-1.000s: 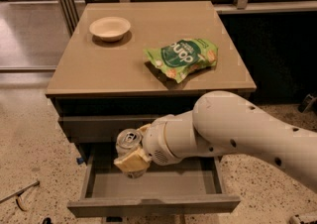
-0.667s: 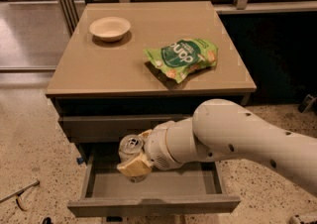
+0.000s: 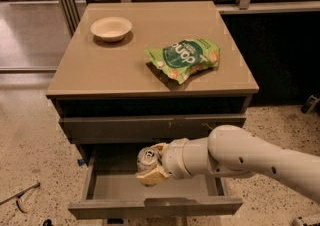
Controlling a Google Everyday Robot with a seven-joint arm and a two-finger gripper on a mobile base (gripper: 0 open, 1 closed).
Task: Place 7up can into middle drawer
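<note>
The 7up can [image 3: 147, 157] is a small silver can with a shiny pull-tab top. My gripper [image 3: 151, 164] is shut on the 7up can and holds it inside the open middle drawer [image 3: 116, 187], near its back and just above the flat grey floor. The white arm reaches in from the right and hides the drawer's right part. The drawer is pulled out toward the camera, with its plain front panel [image 3: 155, 207] at the bottom of the view.
The closed drawer front [image 3: 115, 129] sits right above the can. On the tan cabinet top [image 3: 100, 70] lie a green snack bag [image 3: 186, 57] and a small white bowl [image 3: 111, 28]. Speckled floor surrounds the cabinet.
The gripper with the can has moved lower and a little right, deeper into the open drawer. Nothing else has moved.
</note>
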